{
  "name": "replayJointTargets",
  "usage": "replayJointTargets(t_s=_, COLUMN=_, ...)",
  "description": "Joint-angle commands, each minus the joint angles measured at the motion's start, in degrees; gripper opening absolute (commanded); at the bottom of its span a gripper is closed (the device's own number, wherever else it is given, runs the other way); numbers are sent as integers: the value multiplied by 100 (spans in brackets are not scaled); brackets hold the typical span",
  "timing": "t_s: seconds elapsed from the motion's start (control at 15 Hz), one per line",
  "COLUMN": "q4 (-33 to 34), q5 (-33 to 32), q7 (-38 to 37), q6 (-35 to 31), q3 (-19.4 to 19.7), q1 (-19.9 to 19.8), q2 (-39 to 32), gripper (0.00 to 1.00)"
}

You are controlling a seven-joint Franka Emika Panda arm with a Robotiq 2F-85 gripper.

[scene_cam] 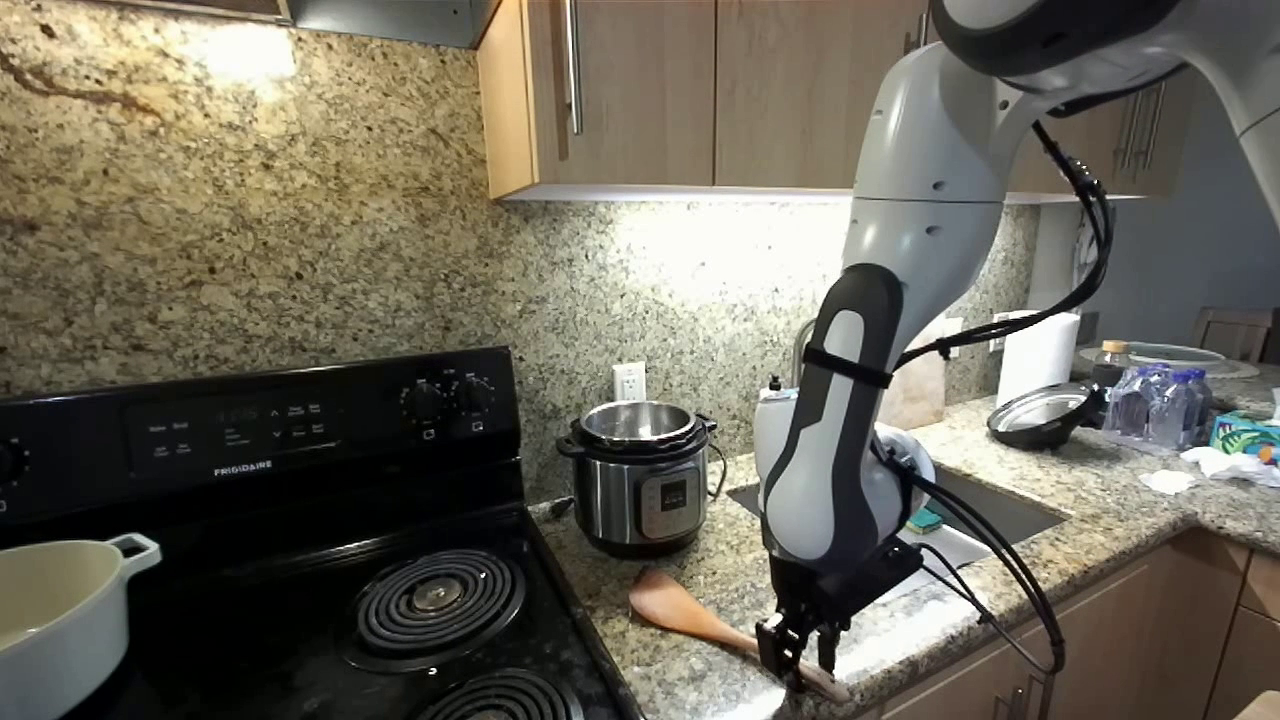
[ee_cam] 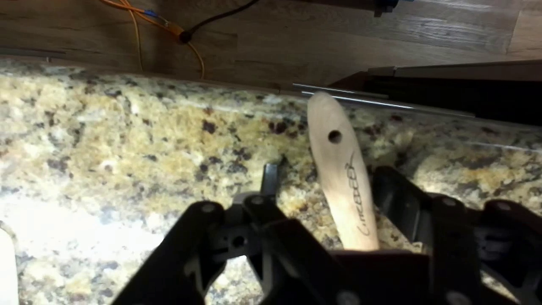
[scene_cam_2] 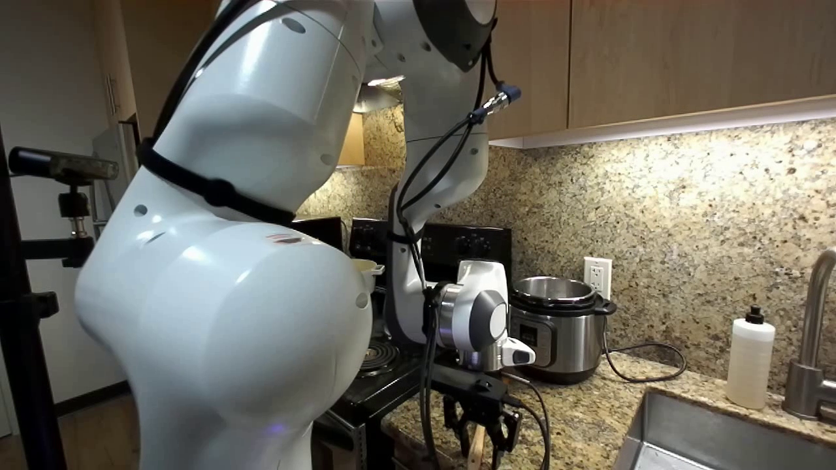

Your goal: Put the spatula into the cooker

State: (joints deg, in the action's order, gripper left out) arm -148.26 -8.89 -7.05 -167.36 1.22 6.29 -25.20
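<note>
We log the gripper [scene_cam_2: 483, 448], jaws apart, spatula [scene_cam_2: 477, 450] between; cooker [scene_cam_2: 575, 339] beyond the gripper, bottle [scene_cam_2: 750, 367] well to its right.

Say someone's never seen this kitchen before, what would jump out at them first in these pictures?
Probably the big white robot arm, which looms large in both exterior views. At its end, the pincer stands open astride the wooden spatula on the granite counter. Next, perhaps, the shiny steel cooker, uncovered, beside the black stove.

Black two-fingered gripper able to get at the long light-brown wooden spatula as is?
Likely yes: the gripper is open, and the spatula has its handle between the jaws; nothing visible blocks closing.
</note>
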Motion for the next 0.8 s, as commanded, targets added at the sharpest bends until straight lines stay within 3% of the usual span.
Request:
replayJointTargets(t_s=0.0, q4=-30, q5=6, q7=210, q6=-175, q3=94, q1=73, q2=-41, gripper=28)
replayJointTargets(t_s=0.2, q4=-62, q5=-4, q7=228, q6=-145, q3=81, q1=92, q2=18, gripper=10)
replayJointTargets(t_s=0.73, q4=-244, q5=-80, q7=405, q6=219, q3=63, q1=187, q2=373, gripper=11)
